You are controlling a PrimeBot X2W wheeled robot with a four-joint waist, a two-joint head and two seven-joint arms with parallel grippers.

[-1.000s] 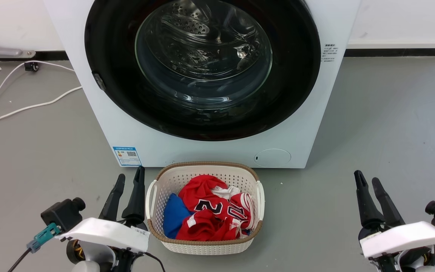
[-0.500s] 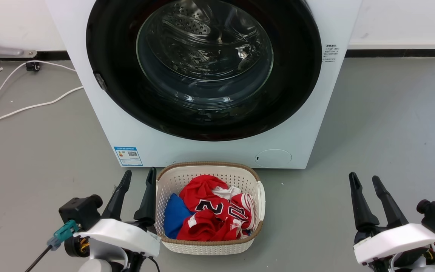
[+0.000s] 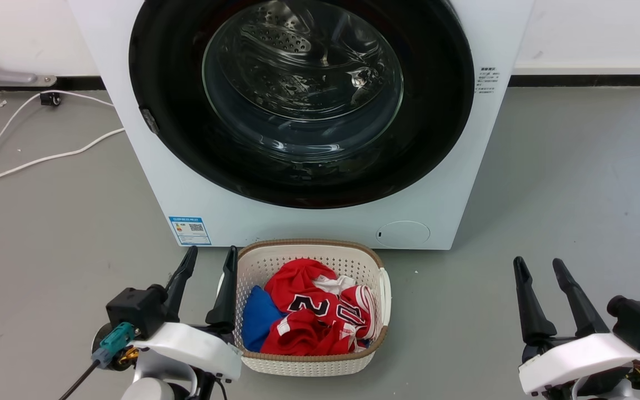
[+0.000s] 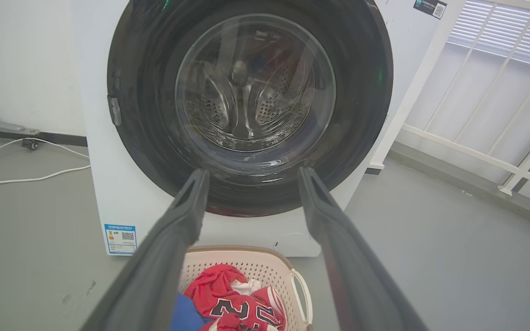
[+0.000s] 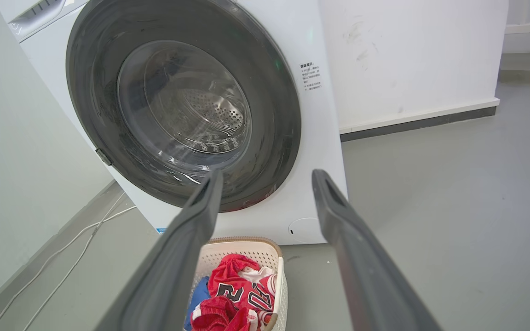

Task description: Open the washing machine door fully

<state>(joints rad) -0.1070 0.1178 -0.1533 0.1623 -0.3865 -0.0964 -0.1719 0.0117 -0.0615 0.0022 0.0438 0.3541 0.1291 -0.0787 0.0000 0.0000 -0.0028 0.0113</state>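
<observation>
Because the washing machine door (image 3: 436,111) looks rigid and slick, I'd grip its left-rim tab (image 3: 149,120). Left gripper (image 3: 211,253) and right gripper (image 3: 537,262) gape empty.

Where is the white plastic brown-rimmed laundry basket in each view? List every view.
Head view: white plastic laundry basket, bottom centre.
Left wrist view: basket, bottom centre, cut off below.
Right wrist view: basket, bottom edge, left of centre.
Shared landmark: round glossy black washing machine door above it.

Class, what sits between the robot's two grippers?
Head view: a white laundry basket of red and blue clothes stands between left gripper and right gripper.
</observation>
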